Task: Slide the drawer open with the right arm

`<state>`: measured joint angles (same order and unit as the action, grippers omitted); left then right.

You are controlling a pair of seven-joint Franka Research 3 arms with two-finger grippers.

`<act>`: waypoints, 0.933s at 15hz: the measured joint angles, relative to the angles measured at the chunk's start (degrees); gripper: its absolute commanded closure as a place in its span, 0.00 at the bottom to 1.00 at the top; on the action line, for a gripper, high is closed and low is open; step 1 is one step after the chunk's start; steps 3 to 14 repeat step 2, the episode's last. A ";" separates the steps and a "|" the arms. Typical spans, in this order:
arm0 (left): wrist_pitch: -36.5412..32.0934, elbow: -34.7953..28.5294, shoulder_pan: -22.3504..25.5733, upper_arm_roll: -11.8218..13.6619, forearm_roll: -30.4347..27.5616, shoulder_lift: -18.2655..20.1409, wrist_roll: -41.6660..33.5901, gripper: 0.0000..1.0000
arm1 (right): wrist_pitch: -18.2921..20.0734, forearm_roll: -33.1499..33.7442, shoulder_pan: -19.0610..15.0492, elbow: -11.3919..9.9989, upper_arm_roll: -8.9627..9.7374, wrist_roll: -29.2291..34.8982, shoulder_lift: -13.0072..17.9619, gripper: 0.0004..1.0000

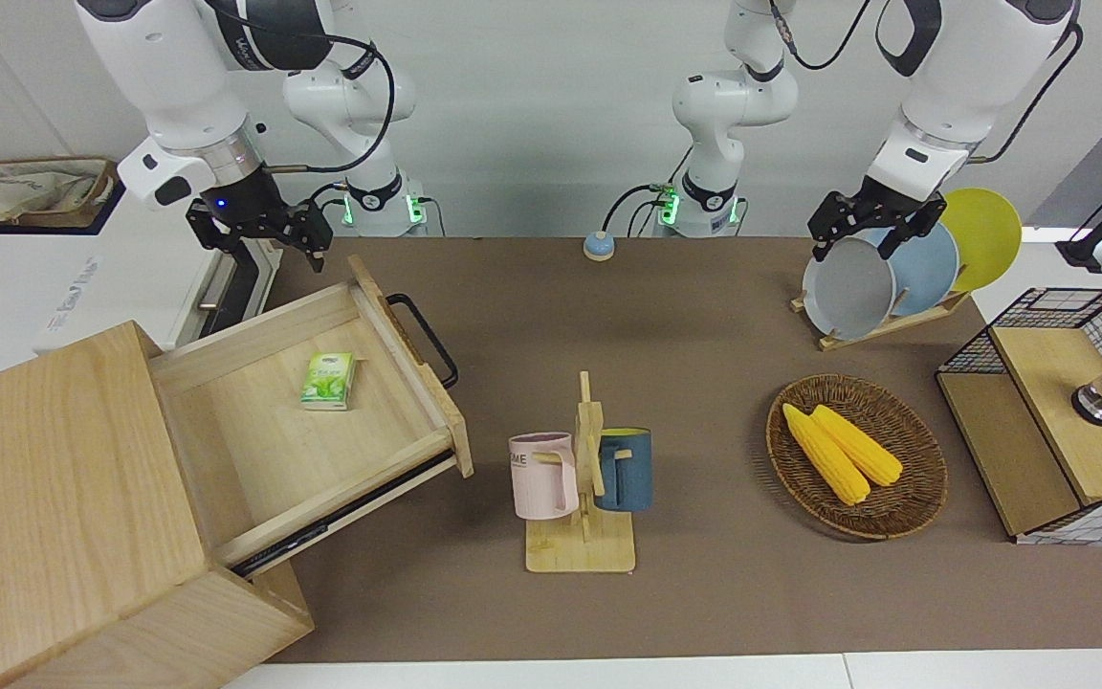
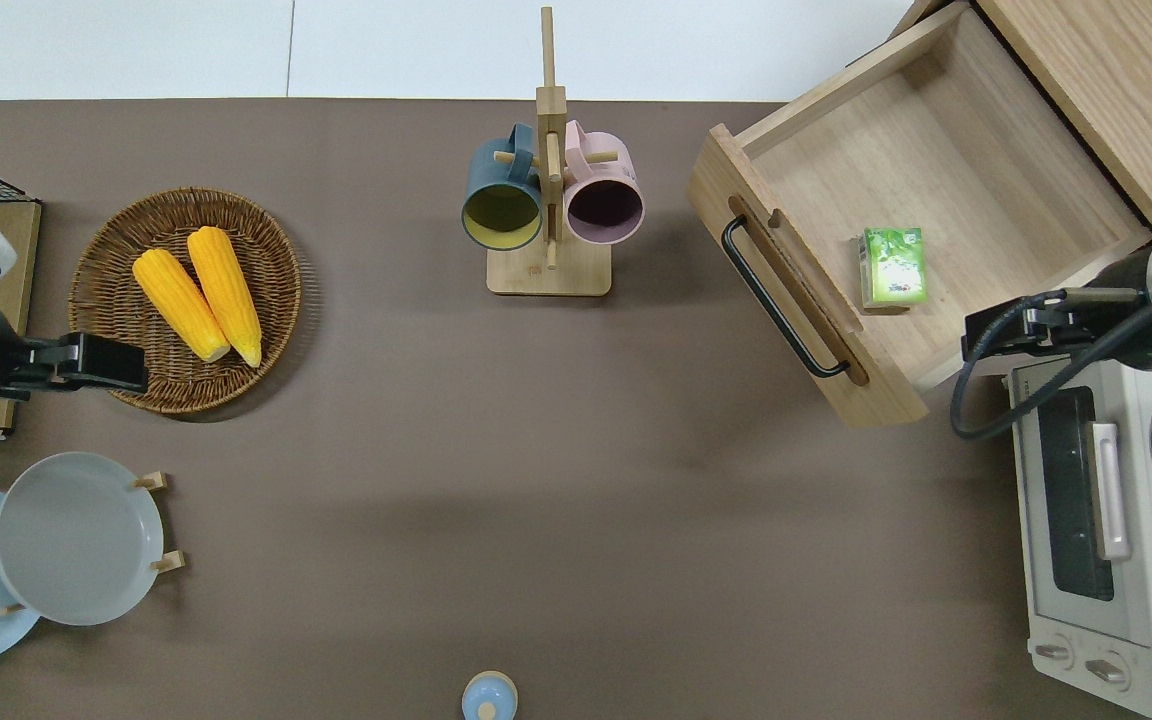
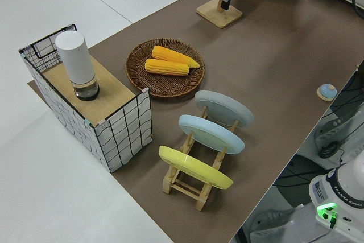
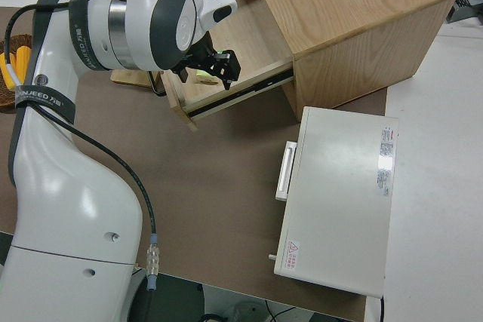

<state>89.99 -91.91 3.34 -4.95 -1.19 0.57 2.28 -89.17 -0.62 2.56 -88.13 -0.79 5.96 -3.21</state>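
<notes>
The pale-wood drawer stands pulled far out of its box cabinet, its black loop handle facing the middle of the table. A small green box lies in it. My right gripper is open and empty, up in the air and apart from the handle. In the overhead view the gripper is over the drawer's side wall nearer to the robots, by the toaster oven's corner. It also shows in the right side view. My left arm is parked.
A white toaster oven stands beside the drawer, nearer to the robots. A mug rack holds two mugs mid-table. A basket of corn, a plate rack and a wire-grid shelf are toward the left arm's end.
</notes>
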 measured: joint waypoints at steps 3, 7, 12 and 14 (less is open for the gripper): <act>0.00 0.00 0.00 0.00 0.00 0.00 0.00 0.00 | 0.00 0.61 0.00 -0.22 -0.07 -0.01 0.00 0.01; 0.00 0.00 0.00 0.00 0.00 0.00 0.00 0.00 | 0.00 0.61 0.00 -0.22 -0.07 -0.01 0.00 0.01; 0.00 0.00 0.00 0.00 0.00 0.00 0.00 0.00 | 0.00 0.61 0.00 -0.22 -0.07 -0.01 0.00 0.01; 0.00 0.00 0.00 0.00 0.00 0.00 0.00 0.00 | 0.00 0.61 0.00 -0.22 -0.07 -0.01 0.00 0.01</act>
